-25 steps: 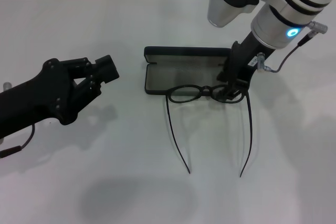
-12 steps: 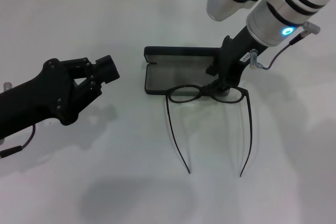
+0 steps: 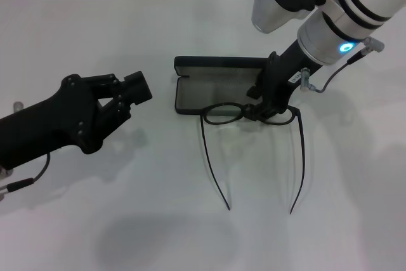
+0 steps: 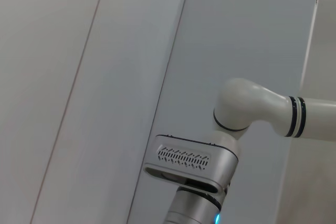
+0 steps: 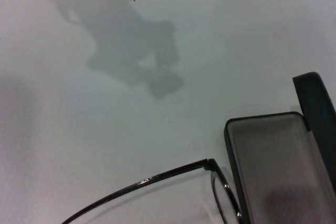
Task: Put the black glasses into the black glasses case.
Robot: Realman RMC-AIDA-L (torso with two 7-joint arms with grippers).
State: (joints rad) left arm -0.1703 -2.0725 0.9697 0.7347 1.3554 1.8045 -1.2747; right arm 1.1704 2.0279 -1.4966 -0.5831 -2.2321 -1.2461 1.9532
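Nothing is stowed yet: the black glasses point(image 3: 254, 113) lie unfolded just outside the open black glasses case point(image 3: 219, 90). Whether the right gripper point(image 3: 269, 111) is pinching the frame cannot be told; the left gripper point(image 3: 136, 87) waits apart.

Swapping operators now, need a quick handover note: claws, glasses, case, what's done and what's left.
Right claw: down at the front of the black glasses, by the bridge and the lens on the robot's right; grip not confirmable.
Left claw: off to the left above the table, holding nothing.
Glasses: temples unfolded, front against the near edge of the black glasses case.
Case: open, nothing visible inside.
Done: right arm at the glasses.
Left: lift glasses and place them in the case.
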